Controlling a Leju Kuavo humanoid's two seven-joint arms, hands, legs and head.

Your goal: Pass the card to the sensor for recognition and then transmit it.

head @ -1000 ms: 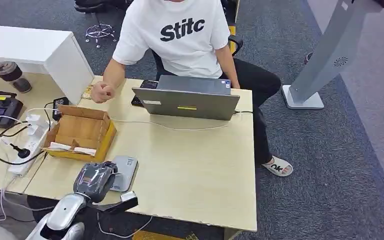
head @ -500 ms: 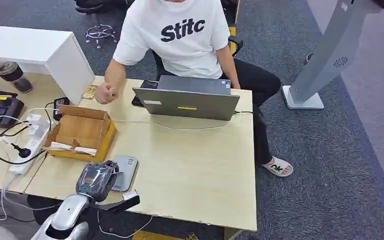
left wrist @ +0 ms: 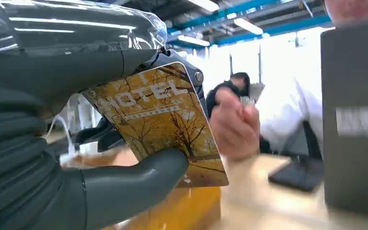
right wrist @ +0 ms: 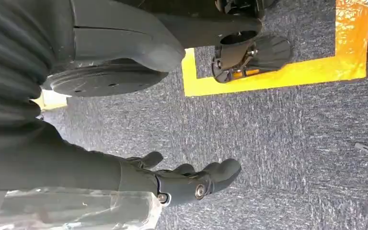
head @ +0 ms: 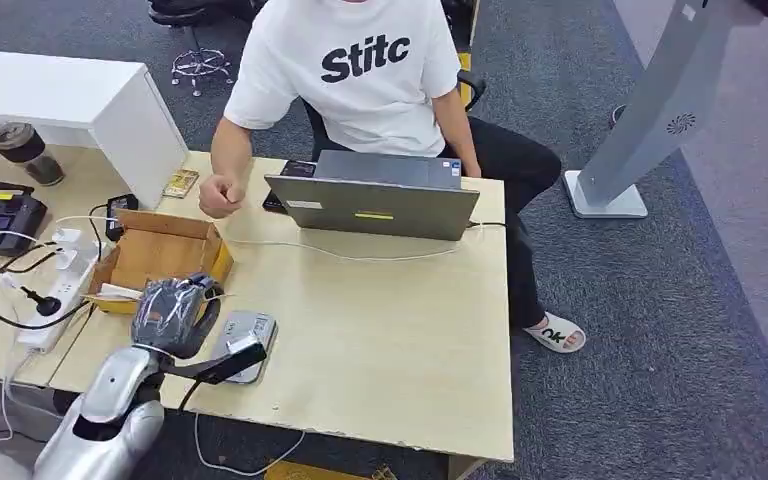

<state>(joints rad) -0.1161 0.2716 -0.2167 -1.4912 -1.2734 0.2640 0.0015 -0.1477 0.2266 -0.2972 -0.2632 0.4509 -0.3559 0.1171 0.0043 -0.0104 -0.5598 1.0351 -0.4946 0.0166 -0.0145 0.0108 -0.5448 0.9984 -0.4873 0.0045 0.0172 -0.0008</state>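
1. While the left hand [head: 172,312] hovers at the near-left part of the worktop [head: 380,340], it pinches the hotel card [left wrist: 160,122] between thumb and fingers, as the left wrist view shows.
2. The grey sensor [head: 245,340] lies flat at about 4 o'clock from that hand, just beside it and near the worktop's front edge.
3. The open cardboard box [head: 155,258] sits at 12 o'clock from the hand, close by.
4. A person's fist [head: 220,196] rests beyond the box, next to the laptop [head: 375,205] at the far edge.
5. Bare worktop stretches to 3 o'clock of the sensor.
6. The right hand [right wrist: 191,182] hangs over the carpet [right wrist: 292,143], fingers loosely apart, holding nothing.
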